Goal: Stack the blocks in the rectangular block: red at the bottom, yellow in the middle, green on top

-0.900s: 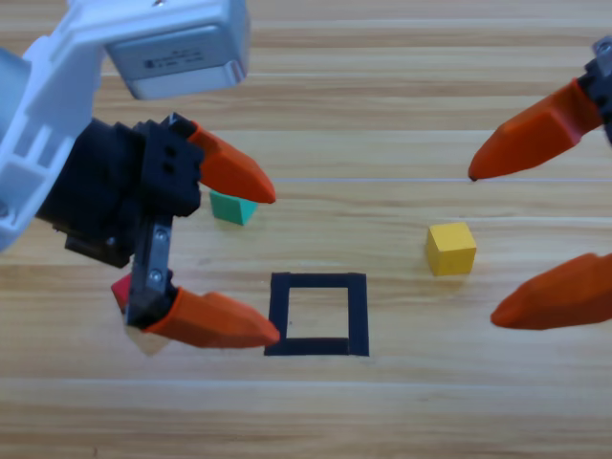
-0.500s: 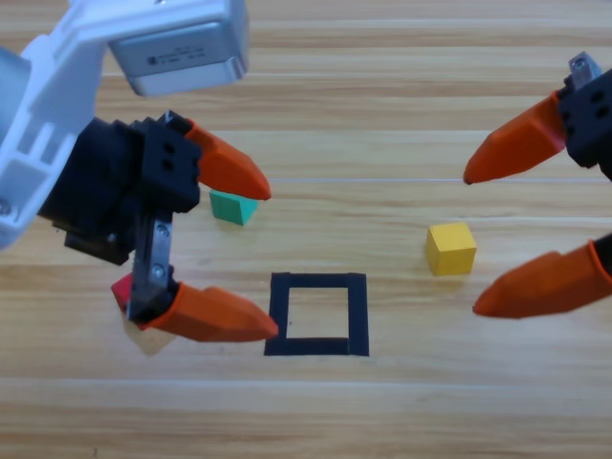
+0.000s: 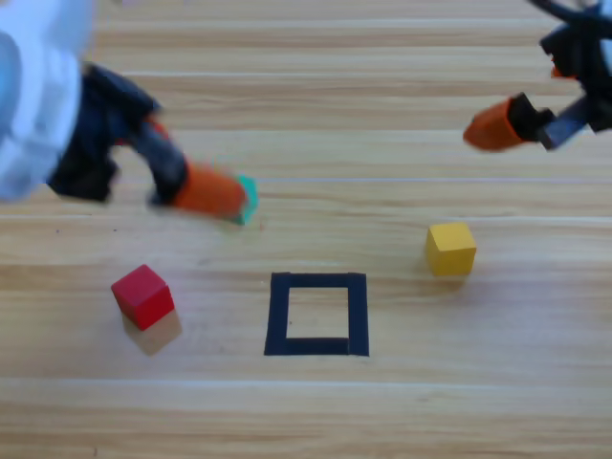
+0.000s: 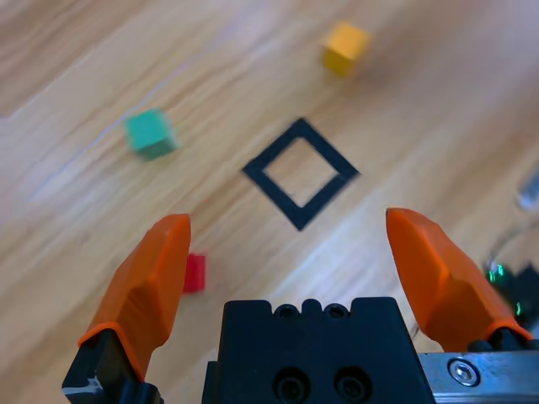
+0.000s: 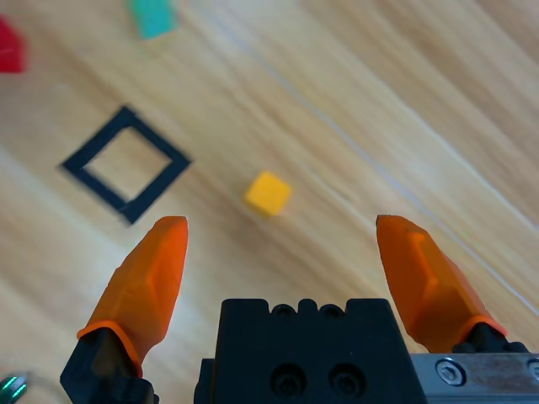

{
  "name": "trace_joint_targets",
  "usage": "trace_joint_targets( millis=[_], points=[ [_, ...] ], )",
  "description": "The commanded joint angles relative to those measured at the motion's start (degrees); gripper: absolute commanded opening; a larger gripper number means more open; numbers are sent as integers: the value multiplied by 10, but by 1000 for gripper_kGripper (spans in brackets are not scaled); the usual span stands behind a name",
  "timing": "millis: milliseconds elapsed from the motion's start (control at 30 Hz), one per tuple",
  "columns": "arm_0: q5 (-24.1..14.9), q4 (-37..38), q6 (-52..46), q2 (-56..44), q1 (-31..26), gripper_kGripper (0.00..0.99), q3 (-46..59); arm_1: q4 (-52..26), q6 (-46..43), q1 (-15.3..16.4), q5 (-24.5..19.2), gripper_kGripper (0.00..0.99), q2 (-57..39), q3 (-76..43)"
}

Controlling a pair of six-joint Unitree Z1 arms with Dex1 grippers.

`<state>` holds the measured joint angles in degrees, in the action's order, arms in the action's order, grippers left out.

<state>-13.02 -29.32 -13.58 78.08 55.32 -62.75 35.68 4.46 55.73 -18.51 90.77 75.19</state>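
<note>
Both my end effectors spread wide and empty above the tabletop, nothing stacked yet.

My left end effector [image 4: 286, 244] hangs over the left side with its jaws released, and my right end effector [image 5: 282, 244], equally open, sits at the far right. The red cube [image 3: 143, 295] lies left of the rectangular block [image 3: 317, 314], well apart; the yellow cube [image 3: 450, 248] lies to its right. The risk I see is grabbing out of order: in the high view my left jaw overlaps the green cube [image 3: 247, 198], so dropping here could nudge it or pick green before red. That view is smeared, so I can't tell how near I am. The left wrist view shows green [image 4: 150, 134] wholly clear of my jaws, which the high view hides.
</note>
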Motion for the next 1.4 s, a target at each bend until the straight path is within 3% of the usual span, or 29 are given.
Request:
trace_joint_targets(
  millis=[33,167,333,500,633,800,1033,1400],
  points=[
    [-99,-41,-197,-43,8,973,39,-14,91,10,-42,986,83,-15],
    [-123,-92,-313,-23,7,979,37,-8,214,6,-64,990,116,-15],
    [-119,-148,-407,53,1,977,-1,30,289,3,-67,990,186,36],
    [-97,-268,-545,204,0,977,-136,78,356,-1,-82,990,229,80],
    [-47,-312,-593,284,-40,980,-199,132,371,-19,-68,990,281,144],
    [-1,-312,-616,290,-96,960,-194,141,376,-52,-28,990,332,178],
    [20,-304,-660,295,-159,959,-187,141,371,-69,-8,990,370,194],
    [84,-232,-710,328,-198,962,-134,141,346,-106,27,988,401,194]
  ],
)
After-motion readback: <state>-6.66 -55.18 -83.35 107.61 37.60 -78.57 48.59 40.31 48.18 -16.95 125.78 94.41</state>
